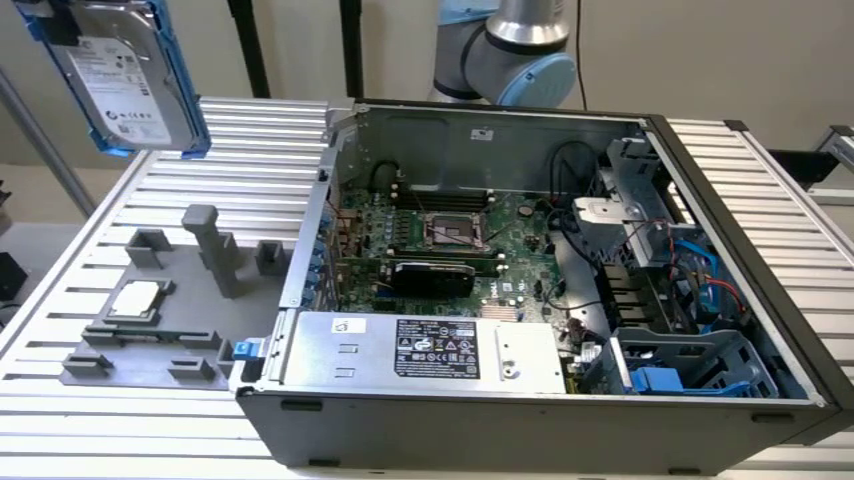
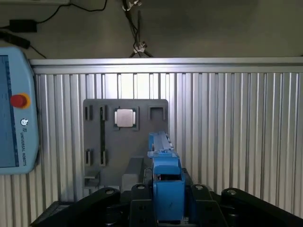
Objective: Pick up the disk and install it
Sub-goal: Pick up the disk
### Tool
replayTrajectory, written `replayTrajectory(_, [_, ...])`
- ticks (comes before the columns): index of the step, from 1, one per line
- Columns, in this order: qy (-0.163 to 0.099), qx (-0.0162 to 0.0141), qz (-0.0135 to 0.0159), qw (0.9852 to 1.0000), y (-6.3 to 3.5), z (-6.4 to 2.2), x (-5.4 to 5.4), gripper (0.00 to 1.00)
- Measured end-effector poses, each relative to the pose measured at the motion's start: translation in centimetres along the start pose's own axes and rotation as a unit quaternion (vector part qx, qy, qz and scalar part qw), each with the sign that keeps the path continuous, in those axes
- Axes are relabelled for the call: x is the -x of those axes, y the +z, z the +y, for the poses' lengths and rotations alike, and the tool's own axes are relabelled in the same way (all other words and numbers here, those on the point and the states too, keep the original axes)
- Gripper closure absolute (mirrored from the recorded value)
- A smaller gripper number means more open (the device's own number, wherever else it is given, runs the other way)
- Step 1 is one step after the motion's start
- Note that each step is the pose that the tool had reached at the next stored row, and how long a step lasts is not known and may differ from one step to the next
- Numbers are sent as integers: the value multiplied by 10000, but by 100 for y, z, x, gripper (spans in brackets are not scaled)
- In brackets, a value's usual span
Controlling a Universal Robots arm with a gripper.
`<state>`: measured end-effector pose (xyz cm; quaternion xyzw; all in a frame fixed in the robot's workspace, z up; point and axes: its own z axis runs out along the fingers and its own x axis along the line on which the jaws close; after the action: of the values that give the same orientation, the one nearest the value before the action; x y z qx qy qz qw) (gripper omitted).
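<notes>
Blue carrier frames the disk (image 1: 127, 85), held high in the air on the exterior view's left, over the plate side of the table (image 1: 187, 165) and touching nothing below. Label faces the cam; disk stands on edge, tilted a bit.

Wrist view: gripper (image 2: 166, 201) is pinching the disk, w/ black fingers (image 2: 139, 203) pressed on both sides of the carrier, which is seen edge-on.

Under it, on the slatted alu table, a grey plate (image 1: 174, 310) lies on the exterior view's left. CPU (image 1: 138, 300) sits in a pocket near the plate's left edge; an upright post (image 1: 214, 250) stands further right on the plate.

Case (image 1: 534, 430) lies open at centre-right, just beside the plate. Inside:
- board (image 1: 514, 230) on the far-left side
- PSU (image 1: 441, 350) along the near wall
- bay (image 1: 707, 350) in the near-right corner, w/ blue parts and blue cables close by

Arm (image 1: 514, 45) rises behind the case's far wall. Pendant (image 2: 14, 109) w/ red button shows at the table's edge in the wrist view.
</notes>
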<state>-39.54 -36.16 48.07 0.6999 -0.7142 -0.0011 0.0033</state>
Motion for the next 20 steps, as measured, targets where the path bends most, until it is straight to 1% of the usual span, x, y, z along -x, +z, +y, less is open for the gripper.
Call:
replayTrajectory(2, [0,0,-6,10000,-53,-50,-3,100])
replayTrajectory(11, [0,0,-52,10000,-124,-335,-27,100])
replayTrajectory(14, [-1,1,-64,10000,-137,-454,-42,100])
replayTrajectory(20, [-1,1,-89,10000,-159,-724,-88,100])
